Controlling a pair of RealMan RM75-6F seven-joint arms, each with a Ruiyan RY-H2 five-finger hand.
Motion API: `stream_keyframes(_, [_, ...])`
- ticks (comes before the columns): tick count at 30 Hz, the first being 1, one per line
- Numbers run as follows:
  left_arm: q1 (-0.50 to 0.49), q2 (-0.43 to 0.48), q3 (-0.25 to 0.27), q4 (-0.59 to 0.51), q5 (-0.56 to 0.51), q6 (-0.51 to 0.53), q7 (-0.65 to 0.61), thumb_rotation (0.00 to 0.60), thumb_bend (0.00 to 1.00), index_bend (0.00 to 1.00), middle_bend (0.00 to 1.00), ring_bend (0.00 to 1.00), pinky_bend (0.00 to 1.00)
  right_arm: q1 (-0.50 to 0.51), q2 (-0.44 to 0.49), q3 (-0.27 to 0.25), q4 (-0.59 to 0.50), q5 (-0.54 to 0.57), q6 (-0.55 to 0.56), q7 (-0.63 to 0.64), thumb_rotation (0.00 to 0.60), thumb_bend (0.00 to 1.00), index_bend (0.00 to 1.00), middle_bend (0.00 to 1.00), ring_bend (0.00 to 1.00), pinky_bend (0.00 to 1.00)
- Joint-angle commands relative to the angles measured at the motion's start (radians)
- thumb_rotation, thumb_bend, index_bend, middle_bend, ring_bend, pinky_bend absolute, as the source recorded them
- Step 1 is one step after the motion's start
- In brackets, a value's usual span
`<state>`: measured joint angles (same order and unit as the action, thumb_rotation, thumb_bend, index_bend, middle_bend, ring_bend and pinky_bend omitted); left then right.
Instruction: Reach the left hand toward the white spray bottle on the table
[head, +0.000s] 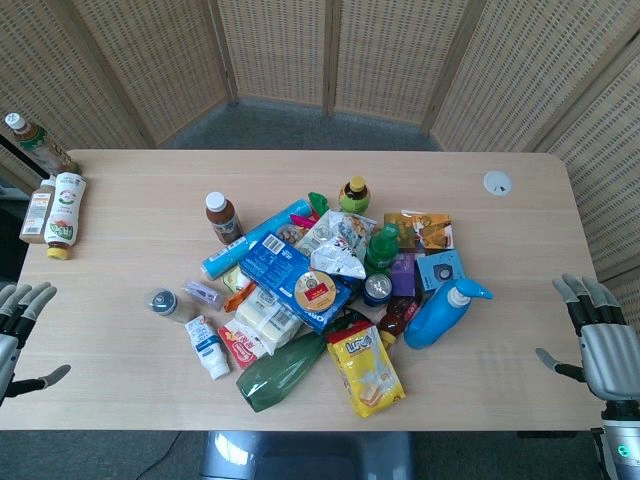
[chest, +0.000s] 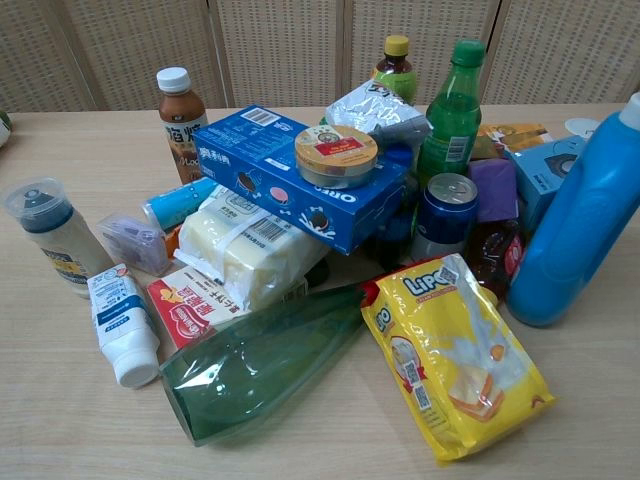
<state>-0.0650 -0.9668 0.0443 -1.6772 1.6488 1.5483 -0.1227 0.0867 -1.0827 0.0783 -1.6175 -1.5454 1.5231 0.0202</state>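
The white spray bottle (head: 166, 303) (chest: 52, 236) stands upright at the left edge of the pile, with a clear cap over a dark nozzle. My left hand (head: 20, 335) hovers at the table's left edge, well to the left of the bottle, fingers spread and holding nothing. At the right edge my right hand (head: 598, 340) is also spread and empty. Neither hand shows in the chest view.
Beside the bottle lie a white tube (head: 208, 347) (chest: 120, 325) and a small purple pack (chest: 133, 242). The pile holds a blue cookie box (head: 290, 272), a green bottle (chest: 260, 365), a yellow snack bag (head: 367, 368) and a blue bottle (head: 443, 312). Bottles (head: 62, 210) lie far left.
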Motion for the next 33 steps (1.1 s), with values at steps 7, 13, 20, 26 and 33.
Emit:
stream_keyframes(7, [-0.018, -0.017, -0.007, 0.034, 0.005, -0.026, 0.003, 0.6, 0.0, 0.0, 0.0, 0.0, 0.0, -0.001, 0.005, -0.001, -0.003, 0.003, -0.003, 0.01, 0.6, 0.0, 0.0, 0.0, 0.0, 0.0])
stream_keyframes(13, [-0.118, -0.058, -0.02, 0.133, 0.078, -0.118, 0.004, 0.6, 0.0, 0.0, 0.0, 0.0, 0.0, -0.003, 0.007, 0.0, -0.008, 0.011, -0.004, 0.007, 0.6, 0.0, 0.0, 0.0, 0.0, 0.0])
stream_keyframes(20, [-0.238, -0.141, -0.064, 0.237, 0.135, -0.191, 0.085, 0.6, 0.0, 0.0, 0.0, 0.0, 0.0, -0.008, 0.01, 0.003, -0.013, 0.015, 0.005, 0.004, 0.6, 0.0, 0.0, 0.0, 0.0, 0.0])
stream_keyframes(26, [-0.293, -0.183, -0.073, 0.25, 0.087, -0.292, 0.139, 0.6, 0.0, 0.0, 0.0, 0.0, 0.0, -0.006, 0.012, 0.004, -0.009, 0.022, -0.004, 0.016, 0.6, 0.0, 0.0, 0.0, 0.0, 0.0])
stream_keyframes(33, [-0.333, -0.249, -0.058, 0.31, 0.047, -0.378, 0.179, 0.6, 0.0, 0.0, 0.0, 0.0, 0.0, -0.005, 0.012, 0.002, -0.009, 0.016, -0.005, 0.021, 0.6, 0.0, 0.0, 0.0, 0.0, 0.0])
